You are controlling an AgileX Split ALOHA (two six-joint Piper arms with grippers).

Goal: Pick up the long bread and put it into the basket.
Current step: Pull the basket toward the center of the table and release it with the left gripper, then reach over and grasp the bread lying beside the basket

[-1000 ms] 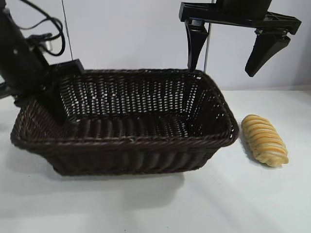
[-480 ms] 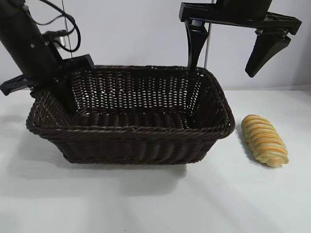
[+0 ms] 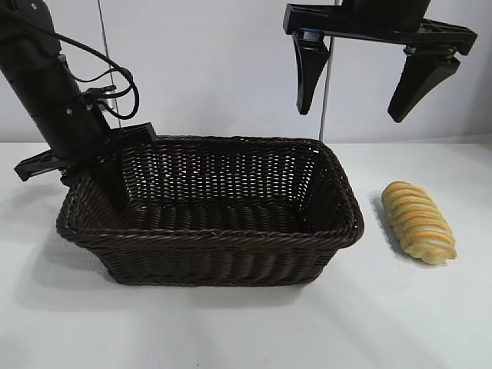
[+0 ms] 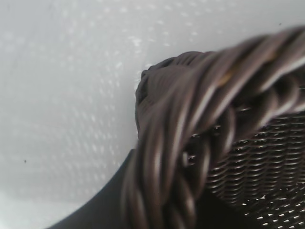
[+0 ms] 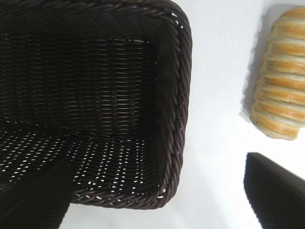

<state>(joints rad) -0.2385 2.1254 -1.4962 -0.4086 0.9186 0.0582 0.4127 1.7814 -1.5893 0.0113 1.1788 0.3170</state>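
The long bread point(image 3: 419, 221), golden with browner ridges, lies on the white table to the right of the basket point(image 3: 207, 234). It also shows in the right wrist view point(image 5: 281, 100), beside the basket's corner point(image 5: 177, 95). My left gripper point(image 3: 94, 181) is shut on the basket's left braided rim point(image 4: 190, 143), one finger inside the wall. My right gripper point(image 3: 350, 111) hangs open and empty high above the basket's right end and the bread, touching neither.
The white table point(image 3: 400, 323) spreads in front of and to the right of the basket. A thin vertical pole point(image 3: 328, 115) stands behind the basket. The left arm's cables point(image 3: 115, 88) hang near the basket's back left corner.
The left arm, holding the rim, has swung more upright and shifted the basket's left end rightward; the basket now sits level. The right gripper and the bread have not moved.
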